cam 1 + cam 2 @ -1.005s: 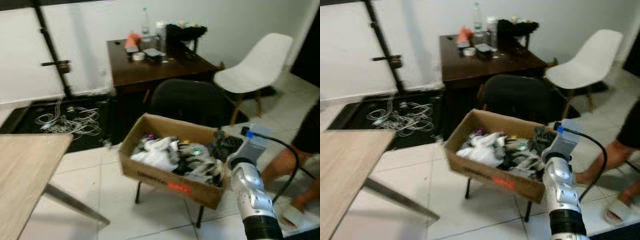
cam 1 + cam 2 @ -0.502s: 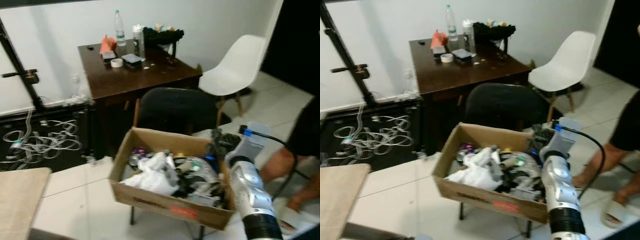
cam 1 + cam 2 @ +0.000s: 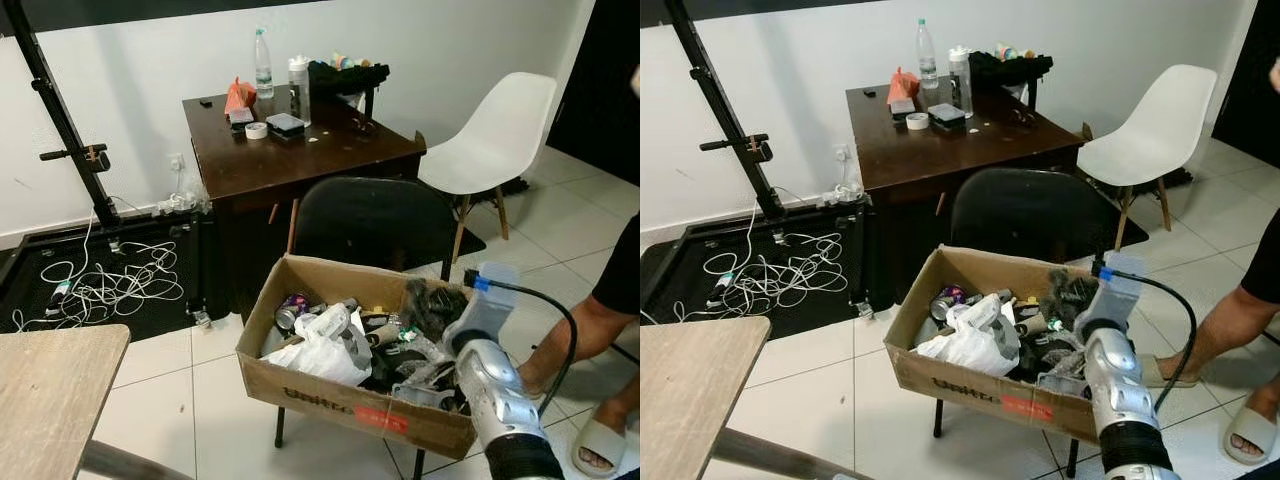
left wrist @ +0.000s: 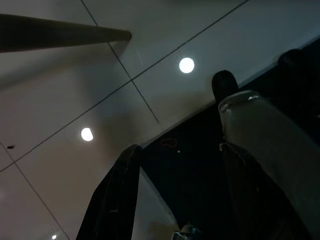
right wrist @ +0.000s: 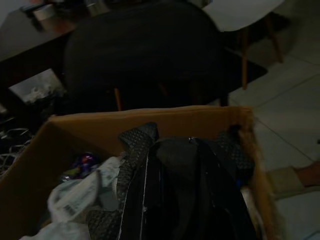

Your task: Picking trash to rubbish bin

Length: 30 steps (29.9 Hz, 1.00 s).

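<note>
Sitting on a black chair [image 3: 365, 222], the cardboard box [image 3: 340, 393] serves as the rubbish bin and is the landmark for everything else. Inside it lie a crumpled white plastic bag [image 3: 325, 347], a purple can [image 3: 291, 306] near its far left corner, and a jumble of dark wrappers and packets toward its right side. The right gripper [image 5: 187, 195] hangs over the box's right end, its black fingers [image 5: 150, 200] pressed on a dark, glossy piece of trash [image 5: 175, 160] that sits just above the heap; the silver right arm [image 3: 500, 400] rises from the box's near right corner. Beyond the box stands a dark wooden desk [image 3: 300, 150] carrying a water bottle [image 3: 263, 62], a roll of tape [image 3: 257, 130] and other small items. A white chair [image 3: 490, 135] stands beyond and to the right of the box. White cables [image 3: 100, 285] lie tangled on a black mat to the box's left, and a light wooden tabletop [image 3: 50, 395] sits nearer on that side. A person's leg and sandalled foot [image 3: 605, 445] stand right of the box. The left gripper [image 4: 175, 200] points down at the floor, its two dark fingers [image 4: 120, 200] spread apart with nothing between them.
</note>
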Motion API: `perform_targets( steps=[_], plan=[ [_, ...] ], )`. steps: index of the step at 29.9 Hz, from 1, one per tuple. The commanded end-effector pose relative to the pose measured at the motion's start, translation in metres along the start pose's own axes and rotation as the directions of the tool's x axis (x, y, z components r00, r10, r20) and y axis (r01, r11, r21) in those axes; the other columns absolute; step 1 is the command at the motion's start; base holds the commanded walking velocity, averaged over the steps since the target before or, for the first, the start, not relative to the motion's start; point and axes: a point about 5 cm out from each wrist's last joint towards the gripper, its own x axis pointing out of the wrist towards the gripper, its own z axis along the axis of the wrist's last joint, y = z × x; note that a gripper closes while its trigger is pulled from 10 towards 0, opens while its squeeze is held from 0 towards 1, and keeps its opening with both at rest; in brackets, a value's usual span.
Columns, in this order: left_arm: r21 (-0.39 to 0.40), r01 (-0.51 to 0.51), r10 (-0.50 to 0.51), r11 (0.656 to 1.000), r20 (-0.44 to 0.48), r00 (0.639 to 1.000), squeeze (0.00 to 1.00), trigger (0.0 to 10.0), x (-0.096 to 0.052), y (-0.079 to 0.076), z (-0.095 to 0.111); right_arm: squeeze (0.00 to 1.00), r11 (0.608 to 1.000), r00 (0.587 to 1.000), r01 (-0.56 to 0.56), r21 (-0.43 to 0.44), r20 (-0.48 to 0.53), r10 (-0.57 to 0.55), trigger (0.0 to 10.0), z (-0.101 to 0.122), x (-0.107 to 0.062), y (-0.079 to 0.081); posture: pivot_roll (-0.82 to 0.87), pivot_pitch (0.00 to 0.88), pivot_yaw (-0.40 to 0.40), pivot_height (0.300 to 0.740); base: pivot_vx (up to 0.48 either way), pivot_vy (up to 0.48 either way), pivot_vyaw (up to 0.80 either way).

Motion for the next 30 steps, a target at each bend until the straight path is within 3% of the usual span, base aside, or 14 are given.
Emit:
perform_targets(
  steps=[1,9,12,18,22,27,30],
  plan=[
    [0.011,-0.008,0.009,1.000,-0.033,0.999,0.00,10.0,-0.003,0.006,-0.012,0.00,1.000,1.000,0.010,0.007,0.005,-0.011,10.0,0.000,0.001,-0.004,-0.25,0.156,0.122,0.740,0.000,0.000,0.00],
    [0.022,-0.015,0.016,1.000,-0.070,0.997,0.00,10.0,-0.008,0.014,-0.029,0.00,0.996,0.998,0.058,-0.072,0.040,-0.055,10.0,0.000,-0.002,-0.013,-0.25,0.191,0.151,0.740,0.000,0.000,0.00],
    [0.027,-0.015,0.018,1.000,-0.078,0.997,0.00,10.0,-0.010,0.017,-0.033,0.00,0.997,0.997,-0.005,-0.074,0.070,0.010,10.0,0.002,-0.001,-0.002,-0.26,0.197,0.157,0.740,0.000,0.000,0.00],
    [0.024,-0.029,0.030,0.999,-0.074,0.997,0.00,10.0,-0.011,0.024,-0.034,0.00,0.978,0.973,-0.198,-0.063,0.105,0.204,10.0,0.006,0.000,0.051,-0.27,0.207,0.169,0.740,0.000,0.000,0.00],
    [0.017,-0.041,0.042,0.999,-0.062,0.997,0.00,10.0,-0.011,0.028,-0.028,0.00,0.971,0.967,-0.227,-0.072,0.105,0.234,10.0,0.005,0.000,0.067,-0.27,0.208,0.171,0.740,0.000,0.000,0.00],
    [0.012,-0.045,0.045,0.999,-0.055,0.997,0.00,10.0,-0.010,0.029,-0.026,0.00,0.972,0.966,-0.224,-0.074,0.113,0.232,10.0,0.005,0.000,0.068,-0.27,0.208,0.171,0.740,0.000,0.000,0.00],
    [0.010,-0.044,0.044,0.999,-0.056,0.997,0.00,10.0,-0.011,0.029,-0.027,0.00,0.978,0.971,-0.191,-0.082,0.127,0.200,10.0,0.008,0.001,0.060,-0.27,0.210,0.172,0.740,0.000,0.000,0.00]
  ],
)
